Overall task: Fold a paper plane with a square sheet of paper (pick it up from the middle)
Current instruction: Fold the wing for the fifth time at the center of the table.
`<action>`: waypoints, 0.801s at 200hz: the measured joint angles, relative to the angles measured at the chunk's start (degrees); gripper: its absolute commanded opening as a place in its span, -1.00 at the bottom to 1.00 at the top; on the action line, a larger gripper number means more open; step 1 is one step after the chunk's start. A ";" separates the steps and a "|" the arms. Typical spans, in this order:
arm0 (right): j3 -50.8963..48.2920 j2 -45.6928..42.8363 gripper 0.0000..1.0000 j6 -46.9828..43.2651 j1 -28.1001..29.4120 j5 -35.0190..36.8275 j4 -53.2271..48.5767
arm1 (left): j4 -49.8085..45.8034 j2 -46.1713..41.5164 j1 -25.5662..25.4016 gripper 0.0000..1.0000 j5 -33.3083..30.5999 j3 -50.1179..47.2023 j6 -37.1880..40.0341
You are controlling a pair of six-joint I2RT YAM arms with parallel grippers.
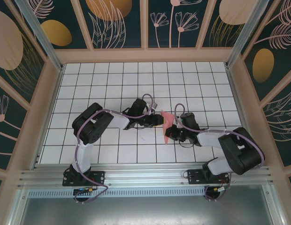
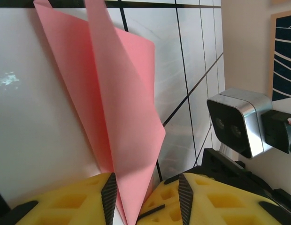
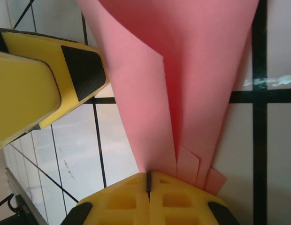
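The square sheet of paper is folded into a slim salmon-pink paper plane (image 1: pixel 168 123), held just above the tiled floor between the two arms. My right gripper (image 3: pixel 148 180) is shut on one end of the plane (image 3: pixel 183 70), whose creased layers fan out past its yellow fingers. My left gripper (image 2: pixel 147 199) is open. The plane's edge is just beside its fingers, not between them. From above, the left gripper (image 1: pixel 159 120) meets the plane from the left and the right gripper (image 1: pixel 173 136) from the lower right.
The white grid floor (image 1: pixel 136 79) is walled by wooden frames with patterned panels (image 1: pixel 119 23). The right wrist's camera housing (image 2: pixel 239 122) sits close beside the left gripper. Both left fingers show in the right wrist view, next to the paper.
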 measured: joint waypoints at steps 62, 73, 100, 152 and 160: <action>-3.74 1.73 -1.00 0.15 -2.54 -5.11 9.44 | 2.40 -0.07 -0.09 -0.15 -0.94 -0.57 -0.68; -3.80 1.88 -1.00 -0.02 -2.78 -5.51 9.66 | 3.28 0.61 0.04 -0.18 -0.59 -0.15 -1.11; -3.82 2.40 -1.00 -0.24 -3.52 -6.73 10.05 | 5.22 1.55 0.15 -0.17 -0.33 0.26 -2.19; -3.82 2.62 -1.00 -0.79 -3.89 -7.30 10.05 | 7.93 1.40 0.13 -0.13 -0.83 -0.48 -3.58; -3.78 2.73 -1.00 -1.14 -3.98 -7.54 10.08 | 8.41 0.74 0.15 -0.13 -1.66 -1.64 -3.78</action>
